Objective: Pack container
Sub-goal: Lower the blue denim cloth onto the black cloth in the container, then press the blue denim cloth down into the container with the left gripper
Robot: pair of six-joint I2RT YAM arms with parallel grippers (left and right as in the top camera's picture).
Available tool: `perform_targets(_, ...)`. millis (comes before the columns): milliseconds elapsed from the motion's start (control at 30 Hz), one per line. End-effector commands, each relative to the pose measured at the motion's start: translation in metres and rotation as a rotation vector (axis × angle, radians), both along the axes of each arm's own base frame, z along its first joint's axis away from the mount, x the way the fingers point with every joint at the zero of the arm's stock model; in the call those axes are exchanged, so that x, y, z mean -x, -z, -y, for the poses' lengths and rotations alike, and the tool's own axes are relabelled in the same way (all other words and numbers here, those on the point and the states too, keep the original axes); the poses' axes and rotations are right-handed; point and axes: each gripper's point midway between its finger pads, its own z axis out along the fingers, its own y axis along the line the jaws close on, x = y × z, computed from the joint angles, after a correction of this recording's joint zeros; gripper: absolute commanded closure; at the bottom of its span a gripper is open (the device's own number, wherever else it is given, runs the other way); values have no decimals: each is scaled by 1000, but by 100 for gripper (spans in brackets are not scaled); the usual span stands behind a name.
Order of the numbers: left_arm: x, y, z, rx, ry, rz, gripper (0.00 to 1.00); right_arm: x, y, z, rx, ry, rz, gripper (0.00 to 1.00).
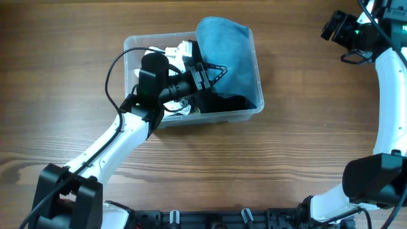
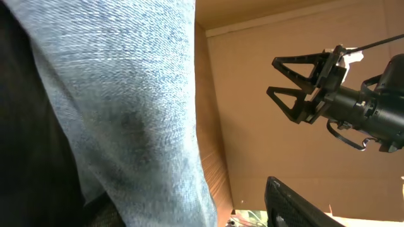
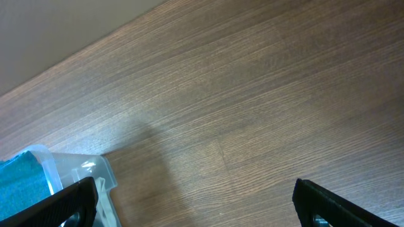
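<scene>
The container (image 1: 216,117), a clear plastic bin, stands mid-table. A blue cloth (image 1: 232,51) fills its right half, with white items (image 1: 178,49) at the back left and a black item (image 1: 232,102) at the front. My left gripper (image 1: 213,72) is above the bin over the cloth's left edge. In the left wrist view the cloth (image 2: 126,94) fills the left side; one finger (image 2: 297,205) shows well clear of it, so the jaws stand open. My right gripper (image 1: 332,27) is open over bare table (image 3: 196,202) at the far right.
The wooden table (image 1: 305,146) surrounds the bin. The left wrist view also catches the right gripper (image 2: 287,79), open, in front of a brown wall. The bin's corner (image 3: 76,170) and a bit of blue cloth (image 3: 22,173) show at the right wrist view's lower left.
</scene>
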Motion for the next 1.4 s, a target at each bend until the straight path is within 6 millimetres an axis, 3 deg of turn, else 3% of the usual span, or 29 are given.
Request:
perform_targets(0,1,-41,-22,34,-8,112,36,-1,-1,1,4,16,3,0)
perform_targets(233,6,-73,-80,-26,-120,201,35,-1,-1,1,5,16,3,0)
perform_targets(333,7,-79,-88,-49,-148,231,36,-1,-1,1,5,16,3,0)
perform_targets(500,-12,-72,-96,-191,-264,341,36,-1,-1,1,5,16,3,0)
perform_targets(633,-25,-55,-78,-342,-305,435,36,-1,-1,1,4,16,3,0)
perform_targets(733,-29,-33,-51,-446,-278,497,36,-1,-1,1,5,16,3,0)
perform_targets(900,-38,2,-25,-547,-239,542,35,-1,-1,1,5,16,3,0)
perform_targets(1067,-49,59,-4,-618,-161,540,36,-1,-1,1,4,16,3,0)
perform_targets(1133,-53,90,8,-630,-132,520,38,-1,-1,1,4,16,3,0)
perform_targets(1267,-48,134,23,-656,-77,481,45,-1,-1,1,4,16,3,0)
perform_targets(1367,-48,132,29,-641,-76,500,44,-1,-1,1,4,16,3,0)
